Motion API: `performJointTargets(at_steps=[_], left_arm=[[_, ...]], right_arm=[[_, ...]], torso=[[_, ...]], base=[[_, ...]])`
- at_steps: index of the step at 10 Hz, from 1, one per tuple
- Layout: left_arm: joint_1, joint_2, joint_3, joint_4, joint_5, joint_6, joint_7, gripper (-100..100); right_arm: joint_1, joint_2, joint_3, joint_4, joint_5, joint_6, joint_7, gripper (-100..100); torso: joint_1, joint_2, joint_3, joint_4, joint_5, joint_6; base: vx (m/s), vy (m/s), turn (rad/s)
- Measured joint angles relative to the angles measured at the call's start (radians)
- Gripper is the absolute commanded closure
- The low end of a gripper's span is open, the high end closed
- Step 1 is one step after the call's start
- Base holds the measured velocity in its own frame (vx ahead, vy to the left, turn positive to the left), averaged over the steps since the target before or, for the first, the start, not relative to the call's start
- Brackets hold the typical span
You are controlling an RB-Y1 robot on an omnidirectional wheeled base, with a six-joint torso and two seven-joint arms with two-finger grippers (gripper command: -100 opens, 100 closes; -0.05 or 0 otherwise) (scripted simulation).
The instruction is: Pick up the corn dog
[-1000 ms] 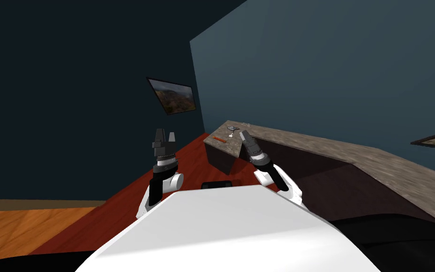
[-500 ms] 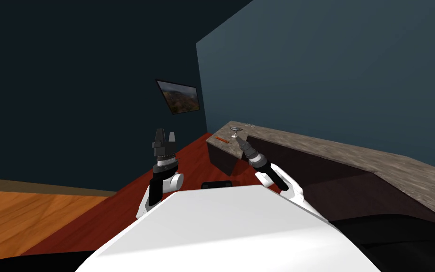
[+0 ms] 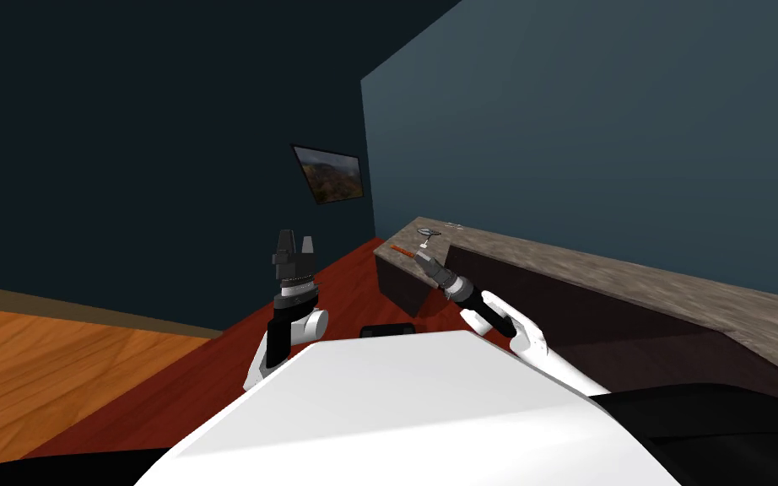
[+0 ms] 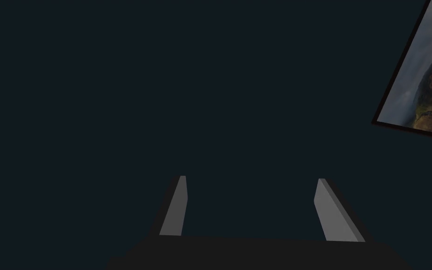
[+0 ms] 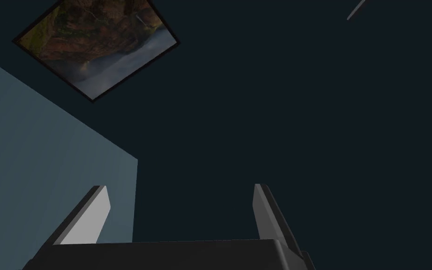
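Observation:
A thin orange-brown corn dog [image 3: 402, 251] lies near the left end of a long stone-topped counter [image 3: 598, 272] in the head view. My right gripper [image 3: 422, 256] reaches toward that end of the counter, just right of the corn dog, and its wrist view shows the gripper [image 5: 177, 201] open with nothing between the fingers. My left gripper [image 3: 294, 245] is raised upright to the left, well away from the counter; its wrist view shows the gripper [image 4: 250, 194] open and empty.
A small grey wire-like utensil [image 3: 427, 232] lies on the counter beyond the corn dog. The counter runs to the right along a blue-grey wall. A framed landscape picture [image 3: 331, 173] hangs on the dark wall. Red-brown floor [image 3: 210, 371] lies in front, lighter wooden floor [image 3: 33, 354] to the left.
My view has swung, shifting the counter and picture rightward. My right arm has lowered and stretched further toward the counter's left end, closer to the corn dog. The left arm has kept still.

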Motion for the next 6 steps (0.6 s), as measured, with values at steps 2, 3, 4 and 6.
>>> performJointTargets(at_steps=[2, 3, 4, 6], left_arm=[[0.000, 0.000, 0.000, 0.000, 0.000, 0.000, 0.000, 0], [0.000, 0.000, 0.000, 0.000, 0.000, 0.000, 0.000, 0], [0.000, 0.000, 0.000, 0.000, 0.000, 0.000, 0.000, 0], [0.000, 0.000, 0.000, 0.000, 0.000, 0.000, 0.000, 0]], right_arm=[[0.003, -0.052, 0.009, 0.002, 0.009, 0.012, -0.001, -100], [-0.004, -0.086, 0.014, 0.013, 0.012, 0.015, -0.005, -100], [-0.007, -0.115, 0.031, 0.041, 0.024, 0.011, -0.003, -100], [-0.015, -0.164, 0.043, 0.068, 0.032, 0.004, -0.002, -100]], torso=[[0.000, 0.001, 0.001, 0.000, 0.000, 0.000], [0.000, 0.000, 0.000, 0.000, 0.000, 0.000], [0.001, -0.001, -0.001, 0.000, 0.000, 0.000], [0.000, 0.000, 0.000, 0.000, 0.000, 0.000]], base=[[0.031, 0.028, 0.112], [0.065, 0.038, 0.160], [0.068, 0.030, 0.076], [0.044, 0.020, 0.070]])
